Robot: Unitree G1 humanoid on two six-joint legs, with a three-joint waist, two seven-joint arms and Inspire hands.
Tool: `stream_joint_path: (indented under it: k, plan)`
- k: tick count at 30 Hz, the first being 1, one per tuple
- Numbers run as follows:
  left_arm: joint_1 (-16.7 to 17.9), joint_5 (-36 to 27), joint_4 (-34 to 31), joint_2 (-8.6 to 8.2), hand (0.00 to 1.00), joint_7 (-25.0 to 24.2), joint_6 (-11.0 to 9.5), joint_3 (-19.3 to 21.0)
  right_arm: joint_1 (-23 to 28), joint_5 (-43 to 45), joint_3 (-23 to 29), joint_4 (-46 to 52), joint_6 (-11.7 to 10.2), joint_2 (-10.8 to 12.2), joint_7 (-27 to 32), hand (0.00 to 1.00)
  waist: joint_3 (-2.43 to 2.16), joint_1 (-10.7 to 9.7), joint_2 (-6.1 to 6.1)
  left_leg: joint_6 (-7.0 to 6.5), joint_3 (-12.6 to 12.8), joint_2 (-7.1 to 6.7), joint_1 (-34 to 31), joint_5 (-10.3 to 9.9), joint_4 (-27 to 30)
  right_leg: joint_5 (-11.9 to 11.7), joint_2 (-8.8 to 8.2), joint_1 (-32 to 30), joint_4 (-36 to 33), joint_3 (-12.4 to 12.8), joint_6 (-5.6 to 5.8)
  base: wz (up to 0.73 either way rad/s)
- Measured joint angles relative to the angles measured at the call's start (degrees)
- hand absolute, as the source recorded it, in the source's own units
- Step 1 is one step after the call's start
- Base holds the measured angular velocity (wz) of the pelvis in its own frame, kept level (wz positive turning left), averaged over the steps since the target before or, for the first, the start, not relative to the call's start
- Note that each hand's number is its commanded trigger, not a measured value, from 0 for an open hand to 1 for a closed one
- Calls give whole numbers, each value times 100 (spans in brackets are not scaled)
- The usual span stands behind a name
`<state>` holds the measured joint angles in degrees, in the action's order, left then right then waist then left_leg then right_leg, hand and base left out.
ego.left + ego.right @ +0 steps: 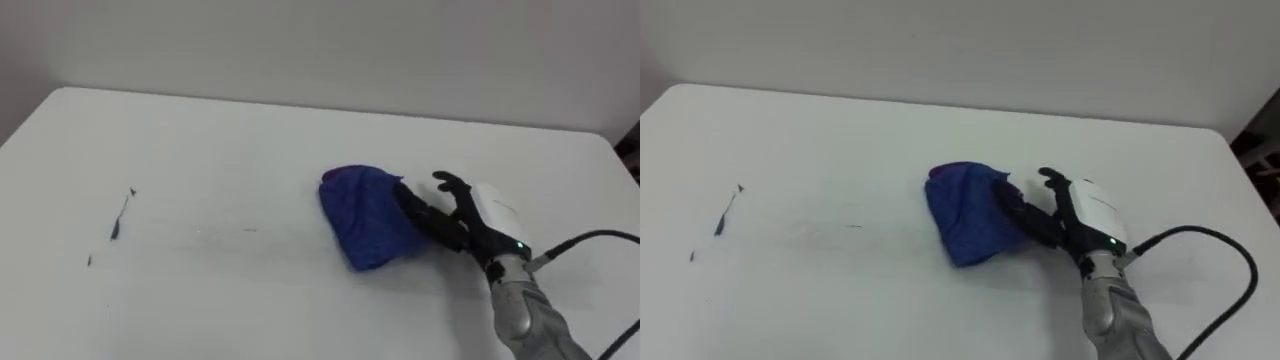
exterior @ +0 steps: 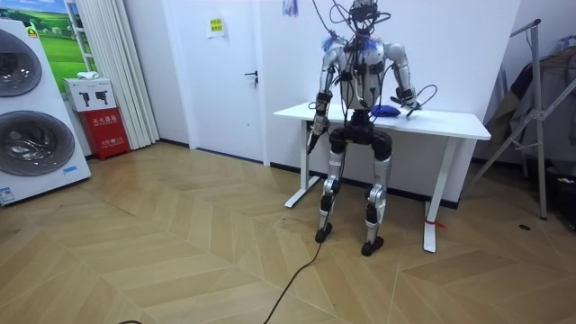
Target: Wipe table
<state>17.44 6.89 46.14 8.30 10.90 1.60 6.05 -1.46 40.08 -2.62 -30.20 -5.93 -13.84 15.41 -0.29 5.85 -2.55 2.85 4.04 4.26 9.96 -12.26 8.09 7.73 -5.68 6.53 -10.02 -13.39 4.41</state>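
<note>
A crumpled blue cloth (image 1: 365, 215) lies on the white table (image 1: 250, 140), right of its middle. My right hand (image 1: 480, 215) comes in from the lower right and rests against the cloth's right edge. Its dark thumb reaches onto the cloth, fingers bent but clear of it, so the hand is open. Dark ink marks (image 1: 120, 220) stain the table near its left side, far from the cloth. A faint grey smear (image 1: 230, 232) runs between marks and cloth. In the room view I stand at the table's near side, and my left hand (image 2: 310, 137) hangs by my hip.
The table's far edge meets a white wall (image 1: 320, 40); its right corner (image 1: 605, 140) is close to my right arm. In the room view, washing machines (image 2: 31, 108) and a red box (image 2: 108, 130) stand at the left, a metal rack (image 2: 540, 117) at the right.
</note>
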Motion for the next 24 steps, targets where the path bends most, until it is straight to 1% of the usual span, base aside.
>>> stream_joint_path:
  k: [1, 3, 5, 7, 9, 11, 13, 14, 16, 18, 20, 21, 22, 24]
  plan:
    - [18, -14, 19, 3, 0, 16, 0, 65, 23, -39, 96, -4, 27, -30, 1, 0, 10, 7, -4, 0, 60, 10, 51, 0, -48, 0, 17, -3, 6, 58, 0, -22]
    - [52, -65, 24, 46, 0, 31, 0, 118, 90, -140, 242, -4, 65, -83, 6, 0, 13, -3, -19, 1, 92, 15, 79, -1, -72, 0, 26, -1, 11, 87, 0, -11]
    - [86, -62, 24, 57, 0, 34, -1, 255, 108, -175, 467, -24, 105, -102, 9, 0, 28, -85, -43, 0, 95, 14, 76, -1, -74, 0, 27, -4, 19, 96, 0, -2]
    - [132, -53, 25, 64, 0, 24, -1, 417, 200, -200, 878, -39, 179, -115, 94, 0, 30, -106, -40, 1, 146, 14, 76, -1, -77, 0, 30, -39, 14, 149, 0, -11]
    - [146, -45, 48, 62, 0, 18, -1, 598, 292, -373, 1193, -61, 198, -152, 147, 0, 28, -121, -47, 0, 164, 13, 76, -1, -77, 0, 32, -58, 8, 178, 0, -10]
    - [237, -49, 57, 62, 0, 18, -3, 768, 321, -557, 1473, -108, 220, -211, 226, 0, 37, -202, -33, 0, 197, 11, 79, -1, -70, 0, 32, -66, 5, 212, 0, -6]
    - [308, -48, 59, 56, 0, 18, -30, 967, 332, -710, 1885, -134, 222, -239, 325, 0, 42, -305, -24, 0, 208, 14, 71, -1, -69, 0, 35, -77, 5, 218, 0, 0]
    - [323, -44, 59, 57, 0, 19, -31, 992, 332, -757, 1994, -154, 220, -250, 355, 0, 42, -346, -25, 0, 208, 14, 65, -1, -70, 0, 35, -85, 4, 215, 0, 0]
    - [341, -48, 58, 56, 0, 19, -31, 1014, 328, -1168, 2293, -374, 231, -397, 497, 0, 41, -428, -37, -9, 213, 14, 54, -9, -79, 0, 35, -110, -8, 219, 0, 0]
    - [354, -43, 62, 57, 0, 19, -30, 1032, 328, -1435, 2526, -484, 234, -439, 607, 0, 43, -439, -57, -10, 253, 17, 48, -10, -90, 8, 35, -185, -76, 263, -3, -11]
    - [415, -38, 80, 57, 0, 19, -28, 1085, 329, -1684, 2687, -587, 241, -456, 739, 0, 38, -504, -77, -11, 305, 22, 51, -14, -89, 8, 41, -198, -71, 302, -3, -12]
    - [467, -12, 80, 57, 0, 14, -26, 1114, 329, -1871, 2785, -653, 239, -473, 807, 0, 51, -587, -119, -15, 313, 19, 52, -23, -88, 8, 41, -195, -69, 305, -3, -5]
    - [493, 7, 81, 58, 0, 10, -25, 1195, 331, -2056, 2940, -812, 234, -495, 884, 0, 36, -629, -128, -16, 331, 20, 59, -26, -86, 8, 41, -194, -73, 319, -3, -4]
    - [523, 6, 81, 85, 0, 10, -25, 1302, 336, -2343, 3173, -1060, 242, -517, 1019, 0, 24, -702, -147, -16, 346, 20, 65, -26, -86, 8, 46, -194, -76, 340, -3, -6]
